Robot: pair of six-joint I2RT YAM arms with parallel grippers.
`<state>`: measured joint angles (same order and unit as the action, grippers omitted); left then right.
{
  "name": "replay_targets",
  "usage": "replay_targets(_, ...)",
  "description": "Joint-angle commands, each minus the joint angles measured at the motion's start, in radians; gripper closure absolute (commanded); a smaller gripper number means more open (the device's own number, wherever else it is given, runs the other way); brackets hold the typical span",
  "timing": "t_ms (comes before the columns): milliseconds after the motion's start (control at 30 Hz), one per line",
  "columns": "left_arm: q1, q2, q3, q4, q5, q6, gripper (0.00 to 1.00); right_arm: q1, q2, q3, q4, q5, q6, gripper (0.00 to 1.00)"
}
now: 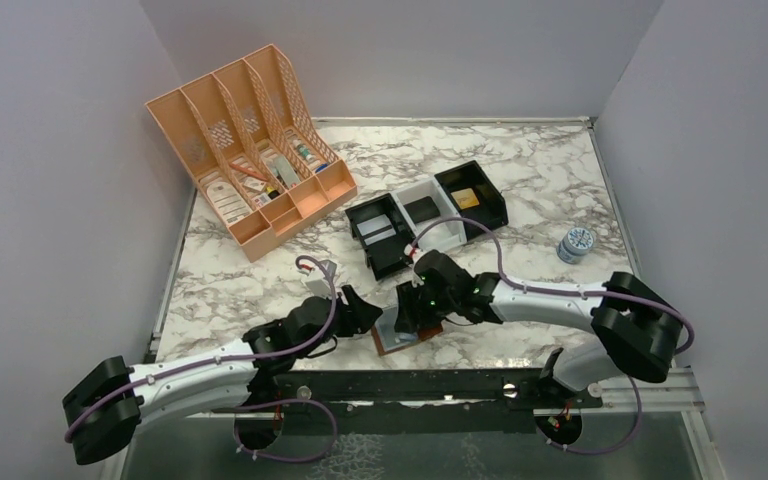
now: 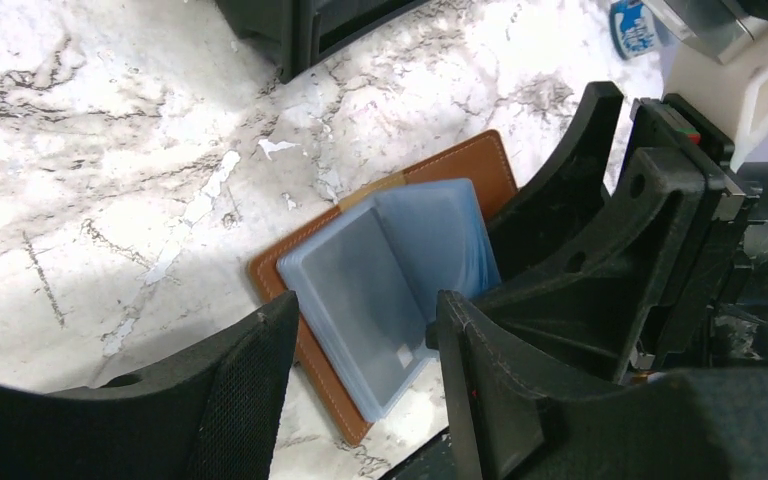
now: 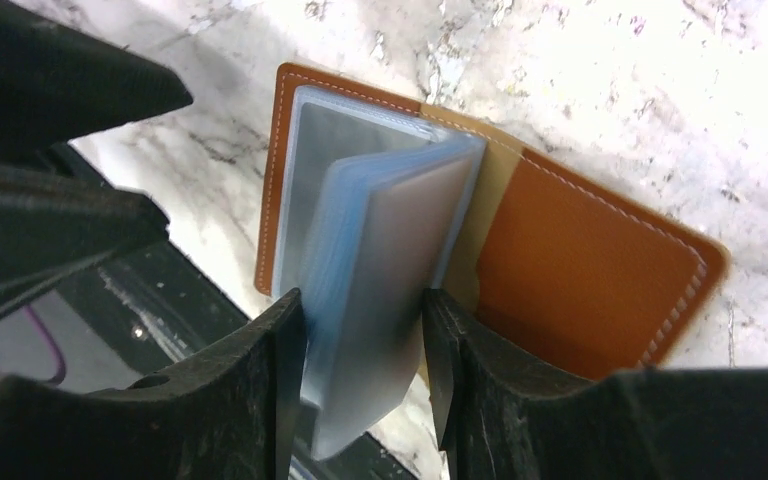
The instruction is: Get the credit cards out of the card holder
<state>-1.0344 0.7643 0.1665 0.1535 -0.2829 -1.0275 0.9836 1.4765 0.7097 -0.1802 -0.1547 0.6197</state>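
My right gripper (image 3: pixel 362 300) has its part-open fingers around the upright pale blue-grey plastic sleeves. My left gripper (image 2: pixel 365 325) is spread above the brown card holder (image 3: pixel 600 270), which lies open under both pairs of fingers.

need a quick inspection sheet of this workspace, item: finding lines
surface: marble table, pale chips
job's things: card holder lies open at the near edge; its clear plastic sleeves stand raised from it in a pale stack
clutter: orange file organiser back left, black-and-white trays centre, small tin right
grippers: left gripper open over the holder; right gripper fingers flank the raised stack, grip unclear
cables: purple cables along both arms
surroundings: plain grey walls
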Motion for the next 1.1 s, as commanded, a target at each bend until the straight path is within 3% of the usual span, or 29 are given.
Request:
replay_targets(0, -0.003, -0.030, -0.040, 0.106, -0.029, -0.024, 0.45, -0.031, -0.082, -0.050, 0.077, -0.089, 0.029, 0.55)
replay_targets(233, -0.004, 0.047, -0.029, 0.227, 0.055, 0.004, 0.44, -0.066, -0.101, -0.137, 0.165, -0.147, 0.057, 0.61)
replay_targets(400, -0.004, 0.124, -0.025, 0.297, 0.081, -0.002, 0.44, -0.083, -0.099, -0.158, 0.216, -0.214, 0.049, 0.71)
replay_targets(600, -0.007, 0.180, -0.011, 0.317, 0.083, -0.010, 0.44, -0.123, -0.123, -0.166, 0.211, -0.239, 0.053, 0.69)
replay_targets(1067, -0.038, 0.367, 0.083, 0.337, 0.100, 0.009, 0.47, -0.194, -0.182, -0.189, 0.144, -0.213, 0.040, 0.55)
